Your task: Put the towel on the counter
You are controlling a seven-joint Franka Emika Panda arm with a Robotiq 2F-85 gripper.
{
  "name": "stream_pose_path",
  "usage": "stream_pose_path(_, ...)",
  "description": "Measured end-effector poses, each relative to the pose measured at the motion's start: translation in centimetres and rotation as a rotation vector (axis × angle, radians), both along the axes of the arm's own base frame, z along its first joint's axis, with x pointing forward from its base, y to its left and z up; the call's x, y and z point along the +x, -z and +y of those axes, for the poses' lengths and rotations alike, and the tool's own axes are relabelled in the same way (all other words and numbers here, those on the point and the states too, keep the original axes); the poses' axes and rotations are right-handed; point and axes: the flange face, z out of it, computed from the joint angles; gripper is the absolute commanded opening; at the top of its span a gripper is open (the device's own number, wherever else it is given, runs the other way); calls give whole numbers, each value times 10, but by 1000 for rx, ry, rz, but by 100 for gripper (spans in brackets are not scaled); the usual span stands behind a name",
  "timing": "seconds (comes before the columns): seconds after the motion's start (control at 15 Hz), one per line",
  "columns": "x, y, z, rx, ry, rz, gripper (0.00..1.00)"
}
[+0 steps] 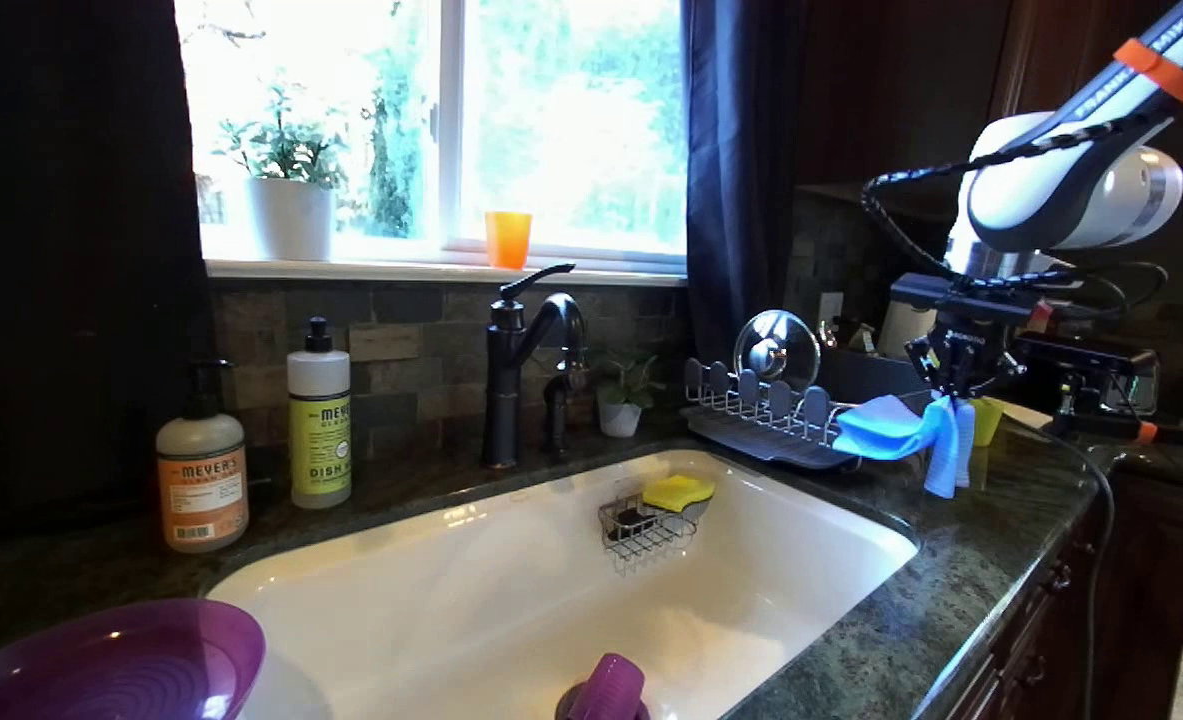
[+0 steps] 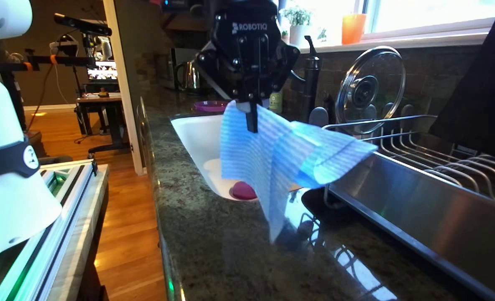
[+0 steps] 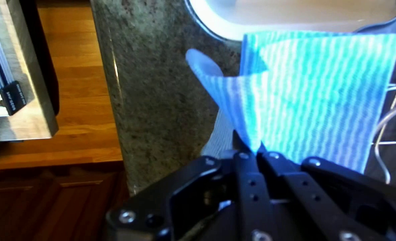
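Over the dark counter (image 2: 214, 259), the gripper (image 2: 250, 119) pinched a blue towel (image 2: 268, 154); the sink (image 1: 431, 590) held a tipped purple cup (image 1: 613, 686).

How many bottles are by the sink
2: an orange-labelled bottle and a yellow-green-labelled bottle, on the counter left of the faucet in an exterior view. Others may be hidden.
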Motion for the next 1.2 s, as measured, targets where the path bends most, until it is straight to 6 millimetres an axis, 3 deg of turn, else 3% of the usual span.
stream_pose_path(0.2,7,23,-1,-86,77,28,1)
stream_pose_path(0.53,-4,64,-19,-132,148,110,1)
stream_pose_path(0.6,-6,70,-21,-128,147,126,27)
stream_pose_path(0.67,-8,76,-23,-122,146,141,28)
stream_pose_path(0.93,-10,90,-27,-97,140,169,57)
stream_pose_path(1.2,-5,75,-38,-80,107,135,88)
